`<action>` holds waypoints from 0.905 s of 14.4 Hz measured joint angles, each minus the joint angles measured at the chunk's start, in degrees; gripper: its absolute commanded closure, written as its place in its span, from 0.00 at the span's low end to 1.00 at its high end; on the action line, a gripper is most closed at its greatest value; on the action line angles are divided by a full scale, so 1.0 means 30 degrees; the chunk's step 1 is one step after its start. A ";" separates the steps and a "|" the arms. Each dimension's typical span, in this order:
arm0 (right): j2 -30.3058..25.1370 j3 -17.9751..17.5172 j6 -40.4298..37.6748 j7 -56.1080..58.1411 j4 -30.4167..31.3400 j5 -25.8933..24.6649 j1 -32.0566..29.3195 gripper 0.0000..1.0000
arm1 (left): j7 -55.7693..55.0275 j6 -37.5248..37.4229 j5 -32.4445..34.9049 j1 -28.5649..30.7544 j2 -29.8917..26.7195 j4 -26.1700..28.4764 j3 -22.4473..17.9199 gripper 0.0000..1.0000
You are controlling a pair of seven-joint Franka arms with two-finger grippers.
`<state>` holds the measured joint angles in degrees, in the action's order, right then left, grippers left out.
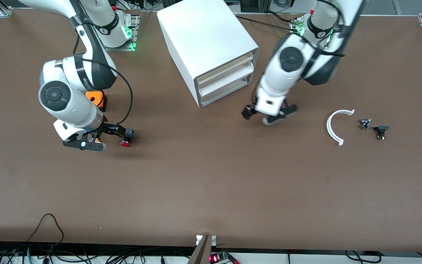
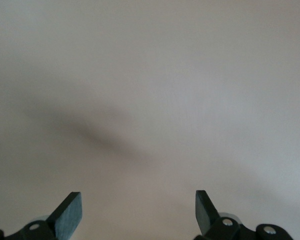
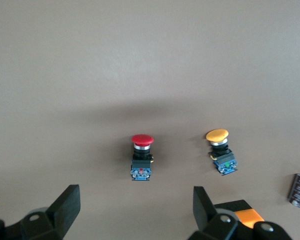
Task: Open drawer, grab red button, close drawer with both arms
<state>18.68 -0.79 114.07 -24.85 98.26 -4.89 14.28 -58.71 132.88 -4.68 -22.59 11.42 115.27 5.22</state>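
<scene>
We judge the task close to its end. All the drawers (image 1: pixel 225 79) in the white cabinet (image 1: pixel 207 40) look pushed in, so we cannot tell which one was meant, and the button (image 1: pixel 125 139) is already out on the brown surface (image 1: pixel 211 190). It lies toward the right arm's end, at about eight o'clock from the cabinet in the front view, and nearer that camera than the orange box (image 1: pixel 95 98). The right gripper (image 1: pixel 114 138) hovers well above it with its jaws wide apart. The wrist view shows the button free below them, touching neither. The orange-yellow button (image 3: pixel 221 150) lies just beside it. The red one looks to be lying on its side. Its long axis runs from the black body to the cap, and the cap points to roughly seven o'clock in the front view, toward the camera. The left gripper (image 1: pixel 269 112) hangs over bare surface in front of the cabinet, jaws apart and holding nothing. As far as we can judge, only pulling both arms clear remains.
</scene>
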 measured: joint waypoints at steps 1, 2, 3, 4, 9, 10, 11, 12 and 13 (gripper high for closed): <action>-0.0065 0.0003 -0.0481 0.0000 -0.0605 0.0000 -0.0006 0.00 | 0.0007 -0.0066 0.0000 0.0484 -0.0489 -0.0080 -0.0479 0.00; -0.0159 0.0015 -0.0829 0.0000 -0.1081 0.0000 -0.0024 0.00 | 0.0007 -0.0203 -0.0001 0.0800 -0.0966 -0.0188 -0.1000 0.00; -0.0305 0.0034 -0.1047 0.0000 -0.1470 0.0000 -0.0051 0.00 | 0.0008 -0.0596 -0.0001 0.0983 -0.1445 -0.0405 -0.1503 0.00; -0.0542 0.0057 -0.1183 0.0000 -0.1797 0.0000 -0.0094 0.00 | 0.0009 -0.1265 -0.0002 0.1066 -0.1913 -0.0706 -0.1871 0.00; -0.2151 0.0093 -0.5025 0.0055 -0.3996 -0.0001 -0.1276 0.00 | 0.3172 -0.6000 0.0011 0.1834 -0.3253 -0.3513 -0.2193 0.00; -0.2329 0.0092 -0.5793 0.0143 -0.4515 -0.0001 -0.1468 0.00 | 0.4898 -0.6444 0.0010 0.2203 -0.3363 -0.3815 -0.2314 0.00; -0.2444 0.0092 -0.6305 0.0304 -0.4919 -0.0001 -0.1573 0.00 | 0.6555 -0.6856 0.0010 0.2502 -0.3475 -0.4002 -0.2593 0.00; -0.2494 0.0082 -0.6602 0.0444 -0.5167 -0.0001 -0.1623 0.00 | 0.8266 -0.7398 0.0010 0.2701 -0.3617 -0.4159 -0.3012 0.00; -0.2507 0.0067 -0.6750 0.0543 -0.5280 -0.0001 -0.1715 0.00 | 1.0001 -0.8139 0.0010 0.2890 -0.3811 -0.4381 -0.3379 0.00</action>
<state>11.16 -0.59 93.82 -23.22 82.42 -4.90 9.13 -28.71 108.46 -4.65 -13.92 -0.02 102.13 -4.91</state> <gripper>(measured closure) 0.000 0.000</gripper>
